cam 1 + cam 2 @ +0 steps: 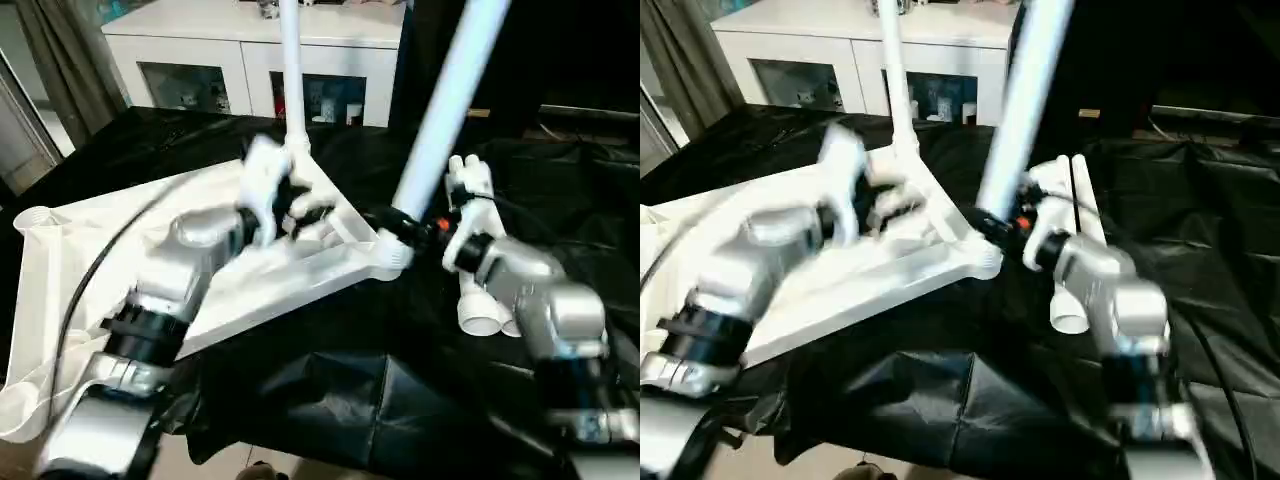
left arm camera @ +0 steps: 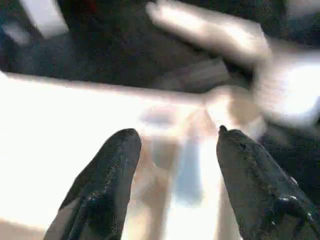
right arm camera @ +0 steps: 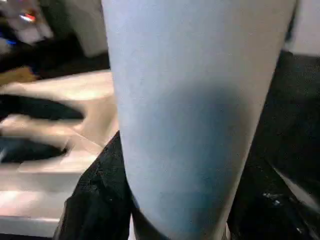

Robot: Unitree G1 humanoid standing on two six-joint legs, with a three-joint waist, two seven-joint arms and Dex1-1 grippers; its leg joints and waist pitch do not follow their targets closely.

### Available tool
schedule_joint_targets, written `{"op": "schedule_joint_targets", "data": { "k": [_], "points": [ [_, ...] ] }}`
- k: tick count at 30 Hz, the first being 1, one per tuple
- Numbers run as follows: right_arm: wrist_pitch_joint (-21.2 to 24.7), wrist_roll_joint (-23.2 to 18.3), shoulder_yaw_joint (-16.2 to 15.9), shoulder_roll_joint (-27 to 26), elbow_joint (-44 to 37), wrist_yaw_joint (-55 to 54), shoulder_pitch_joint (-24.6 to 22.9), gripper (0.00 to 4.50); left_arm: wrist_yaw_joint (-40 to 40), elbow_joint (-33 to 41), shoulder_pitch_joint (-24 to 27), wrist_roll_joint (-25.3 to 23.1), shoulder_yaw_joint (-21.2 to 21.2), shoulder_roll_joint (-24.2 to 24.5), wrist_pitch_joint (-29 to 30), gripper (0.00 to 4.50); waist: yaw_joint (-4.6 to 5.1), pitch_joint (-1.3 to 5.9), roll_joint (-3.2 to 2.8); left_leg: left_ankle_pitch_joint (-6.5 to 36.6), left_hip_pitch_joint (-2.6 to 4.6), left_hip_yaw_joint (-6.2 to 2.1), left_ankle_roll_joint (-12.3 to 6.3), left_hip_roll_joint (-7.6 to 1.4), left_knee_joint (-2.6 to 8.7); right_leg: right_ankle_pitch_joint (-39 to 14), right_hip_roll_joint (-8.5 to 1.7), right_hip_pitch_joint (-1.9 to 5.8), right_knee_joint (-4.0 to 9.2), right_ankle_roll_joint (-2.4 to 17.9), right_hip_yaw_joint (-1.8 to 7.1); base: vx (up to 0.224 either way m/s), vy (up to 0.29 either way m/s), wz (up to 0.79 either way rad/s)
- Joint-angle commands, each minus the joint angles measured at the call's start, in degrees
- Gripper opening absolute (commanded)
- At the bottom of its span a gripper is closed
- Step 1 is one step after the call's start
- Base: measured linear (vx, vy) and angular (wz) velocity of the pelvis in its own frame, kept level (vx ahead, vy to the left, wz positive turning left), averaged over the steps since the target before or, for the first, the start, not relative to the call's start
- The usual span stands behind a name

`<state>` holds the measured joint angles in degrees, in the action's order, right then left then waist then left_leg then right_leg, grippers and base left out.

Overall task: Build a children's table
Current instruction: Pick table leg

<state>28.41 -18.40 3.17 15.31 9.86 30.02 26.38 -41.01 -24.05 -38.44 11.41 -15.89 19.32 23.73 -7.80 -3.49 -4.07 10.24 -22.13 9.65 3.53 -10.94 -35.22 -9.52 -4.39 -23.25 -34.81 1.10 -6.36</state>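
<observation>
We log the children's table [image 1: 300, 270] as all white, legs [image 1: 450, 100] included (ribbed underside up), on a plain black cloth [image 1: 330, 400]. Forearms [image 1: 190, 270] silver, fingers [image 2: 107, 190] black. Cabinet [image 1: 250, 50] behind is white with glass doors.

I am working in what looks like a home living room. Ahead of me stands a low white cabinet with glass doors [image 1: 250, 75], small items behind its panes. A grey curtain [image 1: 60, 60] hangs beside it. My desk wears a crinkled black cloth [image 1: 330, 400].
</observation>
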Motion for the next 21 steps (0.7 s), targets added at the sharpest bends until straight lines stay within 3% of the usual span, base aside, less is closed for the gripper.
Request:
{"op": "schedule_joint_targets", "data": {
  "k": [1, 3, 4, 7, 14, 21],
  "points": [
    [-1.25, 0.53, 0.9, 0.24, -1.12, -0.81, -0.03, 1.91, -1.7, -1.0, -0.77, -0.9, -2.15, -0.16, 2.3, 2.83, 0.62, 5.01, -0.24, 11.2, 1.03, -1.01, 0.5, -1.94, 4.2, -13.9, -4.16, 3.1, 4.4, 7.0, 3.18, 0.0, 0.0, 0.0],
    [-1.09, 0.56, 1.06, 0.47, -1.54, -0.81, -0.35, 1.91, -2.99, -2.04, -1.07, -0.69, -3.03, -0.75, 4.42, 2.83, 0.76, 4.89, -0.31, 11.3, 0.99, -0.88, 0.1, -1.9, 4.15, -13.69, -4.24, 3.21, 4.4, 7.95, 3.24, 0.0, 0.0, 0.0],
    [-0.69, 0.5, 1.03, 0.78, -1.98, -0.58, -0.65, 1.91, -3.68, -2.99, -1.17, -0.98, -3.49, -1.19, 4.74, 2.83, 0.88, 4.84, -0.62, 11.51, 0.96, -0.89, -0.14, -1.87, 4.11, -14.13, -4.32, 3.28, 4.44, 8.27, 3.24, 0.0, 0.0, 0.0],
    [-0.8, 0.86, 0.54, 1.31, -3.16, -1.13, -1.72, 1.91, -5.54, -7.5, -1.44, -3.48, -4.18, -2.47, 0.34, 2.83, 1.45, 4.66, -0.47, 11.91, 0.82, -0.79, -1.07, -1.46, 4.06, -16.99, -4.14, 3.53, 5.22, 6.95, 3.07, 0.0, 0.0, 0.0],
    [-0.47, 1.33, -0.04, 1.52, -3.99, -0.92, -1.65, 1.91, -4.62, -11.38, -2.7, -4.57, -4.88, -2.48, 0.37, 2.83, 3.0, 4.57, -0.82, 12.42, 0.8, -0.86, -2.24, -1.28, 4.01, -21.33, -3.93, 3.4, 5.77, 5.91, 2.68, 0.0, 0.0, 0.0],
    [-0.78, 1.53, -0.86, 1.34, -3.84, -0.79, -1.39, 1.91, -5.99, -12.55, -3.26, -4.95, -2.8, -2.65, 0.17, 2.18, 2.99, 4.74, -0.74, 11.19, 0.77, -0.86, -2.84, -1.45, 3.95, -19.9, -3.96, 3.35, 5.6, 6.51, 2.71, 0.0, 0.0, 0.0]
  ]
}}
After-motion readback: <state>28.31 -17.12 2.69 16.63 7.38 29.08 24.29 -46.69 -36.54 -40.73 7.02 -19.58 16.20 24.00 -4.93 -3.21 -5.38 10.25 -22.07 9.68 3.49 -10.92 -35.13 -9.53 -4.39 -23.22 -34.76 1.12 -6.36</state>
